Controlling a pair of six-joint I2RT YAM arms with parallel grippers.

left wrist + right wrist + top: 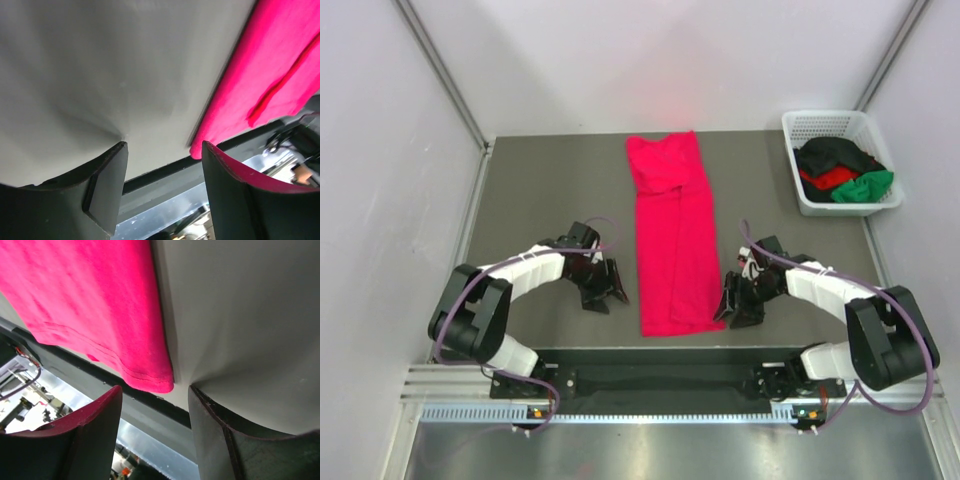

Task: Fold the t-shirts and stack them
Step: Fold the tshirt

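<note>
Flanking the near hem of the crimson-pink t-shirt (pixel 675 240), left fingers (pixel 107 185) and right fingers (pixel 95 435) spread apart

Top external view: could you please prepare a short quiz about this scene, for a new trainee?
1. Fill the gap: the jaws of both arms, on either side of the near end of the pink t-shirt, are ____ (open or shut).
2. Choose one: the clothes in the white basket are
A) black, red and green
B) blue and yellow
C) all white
3. True or false: the pink t-shirt lies inside the white basket.

Key: 1 open; 2 A; 3 false, it lies in a long strip on the table, apart from the basket.
</note>
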